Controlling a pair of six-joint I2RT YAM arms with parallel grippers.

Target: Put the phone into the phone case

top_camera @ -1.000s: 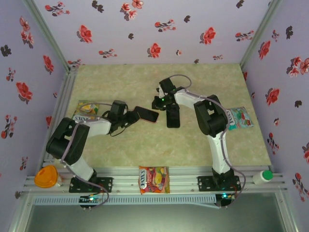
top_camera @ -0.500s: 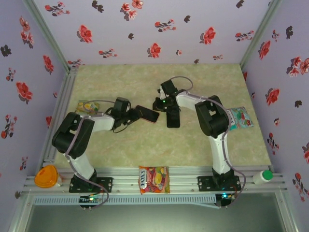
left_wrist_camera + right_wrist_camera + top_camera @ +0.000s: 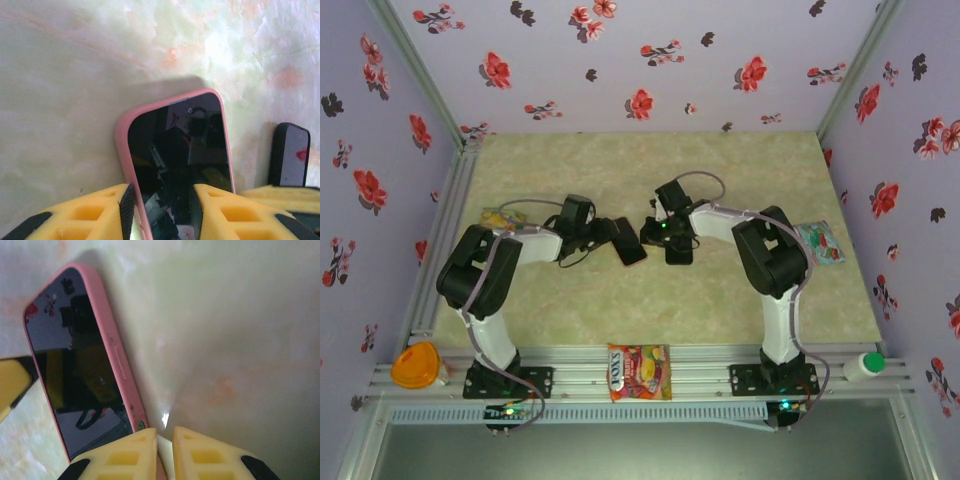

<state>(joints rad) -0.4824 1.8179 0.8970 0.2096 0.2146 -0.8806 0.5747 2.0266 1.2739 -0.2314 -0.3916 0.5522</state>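
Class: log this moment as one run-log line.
left gripper: empty, at pink-rimmed phone | right gripper: empty | phone: beside case, not inserted

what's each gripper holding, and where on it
The left gripper holds nothing; its fingers are at the pink-rimmed phone. The right gripper holds nothing either; a black slab, presumably the case, lies on the table.

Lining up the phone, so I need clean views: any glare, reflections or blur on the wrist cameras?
Left wrist: dark reflections across the phone, table washed out top right. Right wrist: phone equally mirror-like, small glint beside its pink edge, table beyond soft.
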